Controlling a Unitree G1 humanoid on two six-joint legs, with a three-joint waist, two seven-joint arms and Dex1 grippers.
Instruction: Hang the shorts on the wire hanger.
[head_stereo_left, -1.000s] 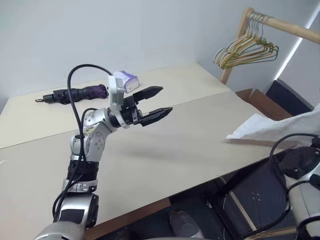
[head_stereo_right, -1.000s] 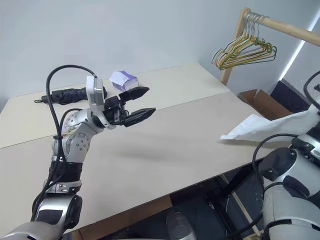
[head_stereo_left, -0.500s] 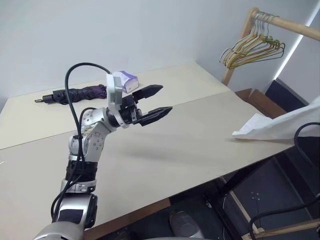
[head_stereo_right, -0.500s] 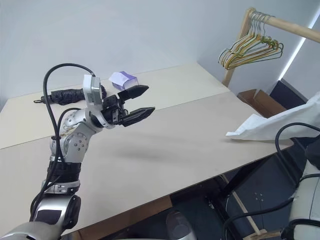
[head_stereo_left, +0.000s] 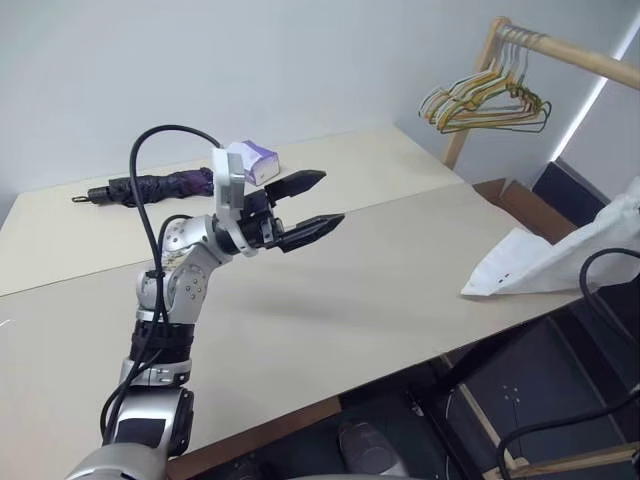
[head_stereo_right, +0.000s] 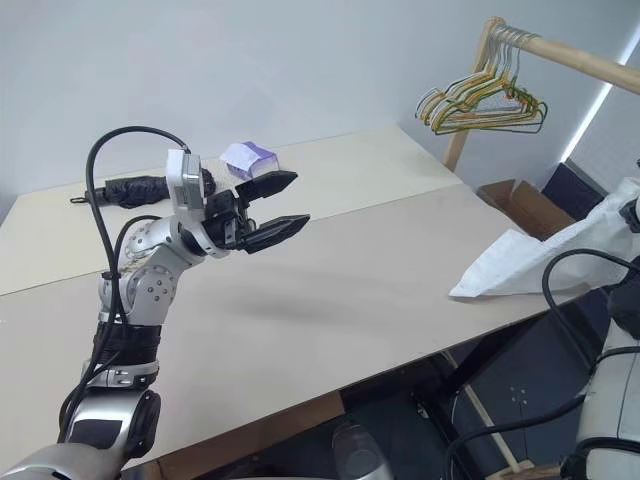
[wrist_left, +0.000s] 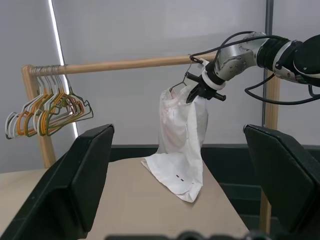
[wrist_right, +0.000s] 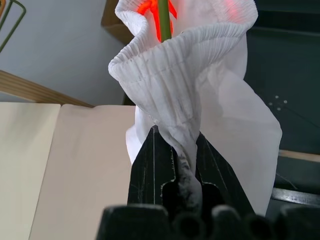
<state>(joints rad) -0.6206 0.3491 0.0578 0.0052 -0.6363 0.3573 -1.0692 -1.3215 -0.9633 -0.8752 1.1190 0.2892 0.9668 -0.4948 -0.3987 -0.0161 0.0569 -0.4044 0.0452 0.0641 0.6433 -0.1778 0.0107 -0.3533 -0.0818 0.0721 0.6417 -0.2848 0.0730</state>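
The white shorts (wrist_left: 180, 145) hang from my right gripper (wrist_left: 198, 92), which is shut on their gathered waistband (wrist_right: 170, 75) just under the wooden rail (wrist_left: 125, 64). The thin olive wire hanger (wrist_right: 164, 17) runs up through the waistband, and its hook (wrist_left: 192, 60) reaches the rail. The lower hem of the shorts (head_stereo_left: 520, 265) rests on the right edge of the table. My left gripper (head_stereo_left: 334, 198) is open and empty. It is held above the middle of the table, pointing toward the shorts from far off.
A bunch of yellow and striped hangers (head_stereo_left: 485, 100) hangs at the rail's end by the wooden post (head_stereo_left: 470, 90). A folded dark umbrella (head_stereo_left: 150, 187) and a white-and-purple tissue box (head_stereo_left: 255, 158) lie at the back of the beige table (head_stereo_left: 350, 290). A cardboard box (head_stereo_left: 515, 200) sits beyond the table.
The right arm has partly left the head views' lower right corner. The shorts now hang more steeply, their hem drawn in toward the table's edge. The left arm stayed still.
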